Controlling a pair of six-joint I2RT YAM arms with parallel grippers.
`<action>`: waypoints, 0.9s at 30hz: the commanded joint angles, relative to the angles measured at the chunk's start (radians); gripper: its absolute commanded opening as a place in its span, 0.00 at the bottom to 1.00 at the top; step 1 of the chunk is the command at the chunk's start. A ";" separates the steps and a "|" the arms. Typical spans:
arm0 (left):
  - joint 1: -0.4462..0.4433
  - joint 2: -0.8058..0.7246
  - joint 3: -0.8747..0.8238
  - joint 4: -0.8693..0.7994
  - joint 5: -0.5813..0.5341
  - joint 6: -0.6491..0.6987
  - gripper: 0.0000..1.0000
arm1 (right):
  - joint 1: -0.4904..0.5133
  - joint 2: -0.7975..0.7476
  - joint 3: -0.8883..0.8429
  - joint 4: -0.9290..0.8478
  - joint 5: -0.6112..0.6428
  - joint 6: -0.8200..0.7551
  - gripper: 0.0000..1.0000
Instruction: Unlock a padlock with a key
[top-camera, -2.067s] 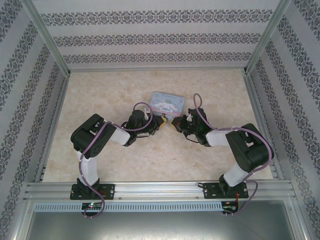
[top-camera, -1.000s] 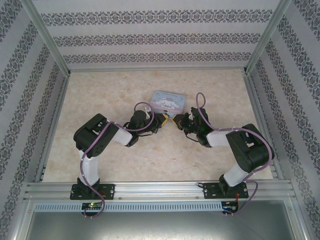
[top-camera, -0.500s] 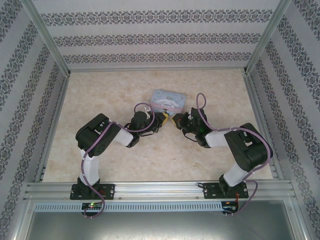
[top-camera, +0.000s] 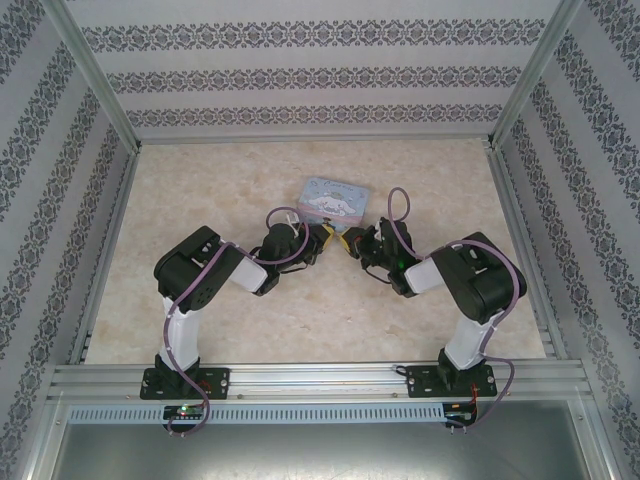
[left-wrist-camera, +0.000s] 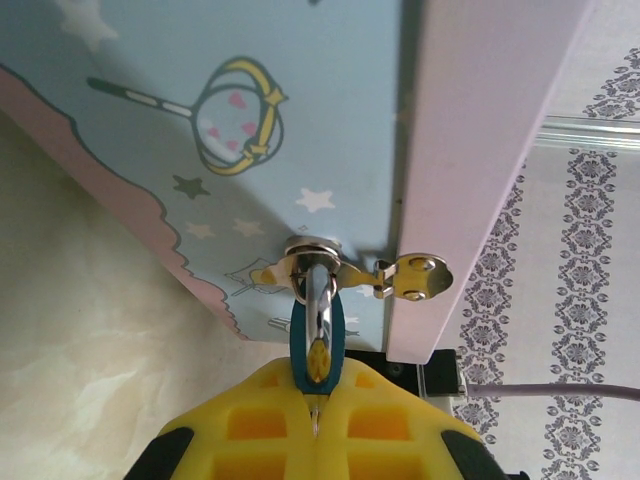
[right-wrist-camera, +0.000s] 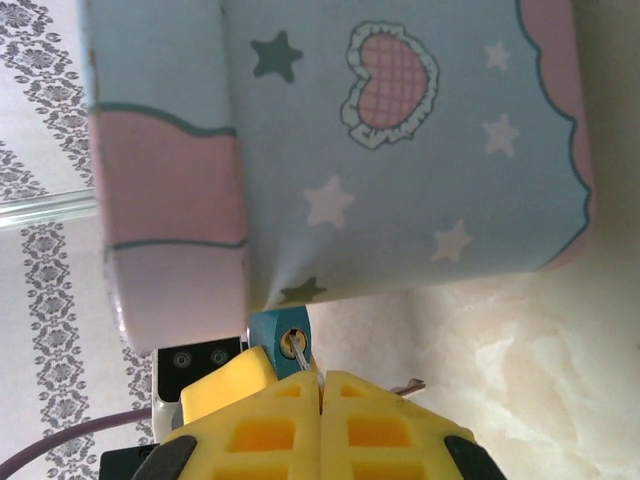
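At the near edge of the overhead view the two arms fold inward from their bases; the left gripper (top-camera: 324, 238) and the right gripper (top-camera: 353, 243) meet almost tip to tip over the marbled table (top-camera: 200, 180), just in front of the pale-blue tin (top-camera: 333, 198); from above, what lies between the tips is too small to tell.

The left wrist view makes it plain: the yellow fingers (left-wrist-camera: 250, 430) are pressed together on the teal padlock (left-wrist-camera: 318, 345); its silvery shackle (left-wrist-camera: 318, 290) rises through the hasp (left-wrist-camera: 400, 275) on the tin's side; beyond stands the patterned wall (left-wrist-camera: 590, 300).

The right wrist view gives the lock's other end: the right gripper's jaws are closed tight on a thin silvery key (right-wrist-camera: 305, 362); the key's tip sits at the keyhole (right-wrist-camera: 292, 343), though how far in I cannot tell; the padlock hangs at the tin's lower corner, the tin's starred face behind it.
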 joint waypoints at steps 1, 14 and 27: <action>-0.057 0.004 0.017 0.078 0.130 0.004 0.00 | -0.006 0.021 0.019 0.097 -0.062 -0.017 0.00; -0.057 0.006 -0.010 0.082 0.133 0.013 0.00 | -0.036 0.007 0.057 0.109 -0.130 -0.030 0.00; -0.058 0.006 -0.011 0.078 0.135 0.015 0.00 | -0.043 -0.031 0.107 -0.063 -0.174 -0.177 0.00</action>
